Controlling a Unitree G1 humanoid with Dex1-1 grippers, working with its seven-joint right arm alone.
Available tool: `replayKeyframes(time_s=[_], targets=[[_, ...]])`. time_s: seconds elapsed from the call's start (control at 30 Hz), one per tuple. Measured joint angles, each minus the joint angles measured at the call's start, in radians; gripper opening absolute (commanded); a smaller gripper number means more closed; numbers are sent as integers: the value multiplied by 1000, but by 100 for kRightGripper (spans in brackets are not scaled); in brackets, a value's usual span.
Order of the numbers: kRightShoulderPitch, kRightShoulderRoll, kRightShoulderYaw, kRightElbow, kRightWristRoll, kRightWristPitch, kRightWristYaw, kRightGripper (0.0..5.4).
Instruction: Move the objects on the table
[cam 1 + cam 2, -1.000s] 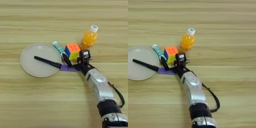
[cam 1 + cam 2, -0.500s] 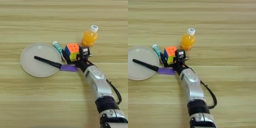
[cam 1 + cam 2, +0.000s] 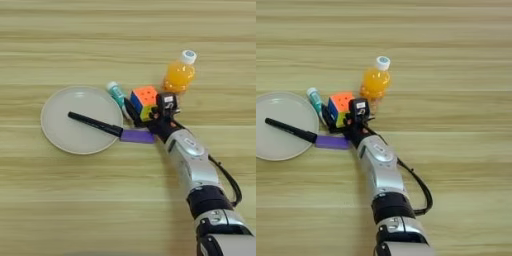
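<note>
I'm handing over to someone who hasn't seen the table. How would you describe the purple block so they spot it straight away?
Start at the round pale plate on the table's left side, with a black pen lying across it. Just off the plate's right rim, by the pen's tip, lies the purple block, flat on the wood in front of the puzzle cube. It is the only purple thing, low and stick-shaped.

pen [image 3: 95, 124] on plate [image 3: 62, 137], cube [image 3: 144, 100] right

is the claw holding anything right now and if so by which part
Cannot be told. The claw sits around the puzzle cube, a finger on each side, but no grip on it shows.
</note>
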Motion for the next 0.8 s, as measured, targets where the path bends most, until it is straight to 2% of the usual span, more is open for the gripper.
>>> replayKeyframes(time_s=[0.3, 0.5, 0.8], targets=[[-3, 0, -3, 9, -1, -6, 0, 346], [-1, -1, -3, 5, -3, -6, 1, 341], [105, -22, -12, -208, 17, 52, 9, 339]])
